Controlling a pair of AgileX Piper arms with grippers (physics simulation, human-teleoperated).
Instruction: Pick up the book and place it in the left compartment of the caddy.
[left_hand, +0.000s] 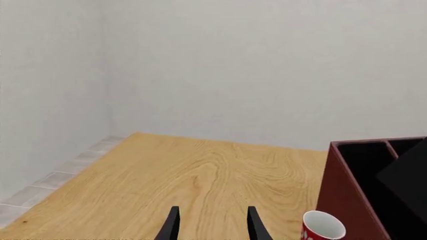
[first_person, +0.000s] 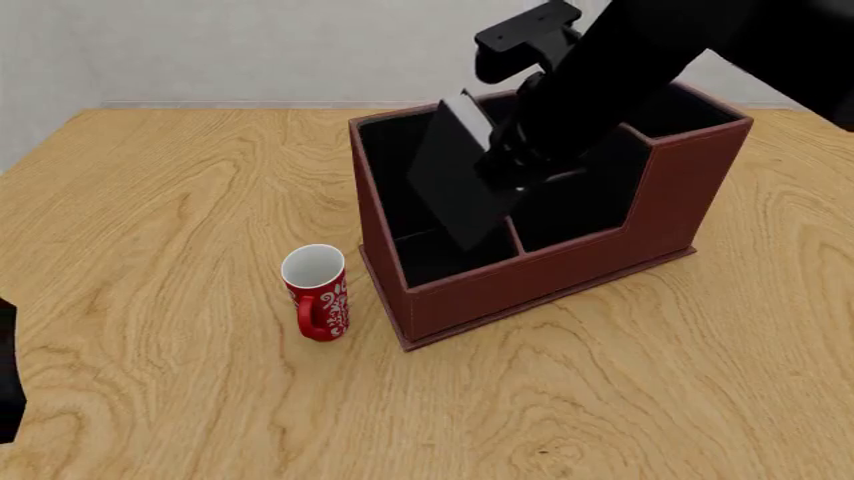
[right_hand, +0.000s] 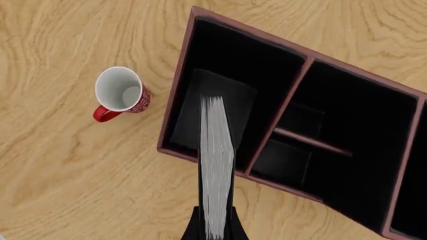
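One book (first_person: 461, 180), held tilted in the right gripper (right_hand: 215, 227), hangs over the caddy (first_person: 534, 280), its lower end already down inside the left compartment (first_person: 407, 150) and leaning toward the partition that splits that section from the next one. The jaws of that gripper are clamped on the book's upper end; in the right wrist view the white page edges run straight out from between them. The left gripper (left_hand: 212, 225) hovers well away from the caddy, on the mug's side, its jaws spread apart with nothing between them.

The chief risk, to my eye, is the lean. If the book is let go at this slant, its lower corner may catch on the partition's top edge, and it could tip across into the neighbouring section or settle propped rather than lying fully in the compartment. A push downward while the corner bears on the partition might also shove the whole caddy along the counter (first_person: 160, 200). The red mug (first_person: 316, 292) stands just beside the caddy's left wall; a sliding caddy could knock it over.

The counter is pale wood with broad grain, smooth-looking, so I judge it offers little grip to hold the caddy still. Beyond the caddy rise plain light grey walls, and the left wrist view shows pale floor tiles past the counter's edge.
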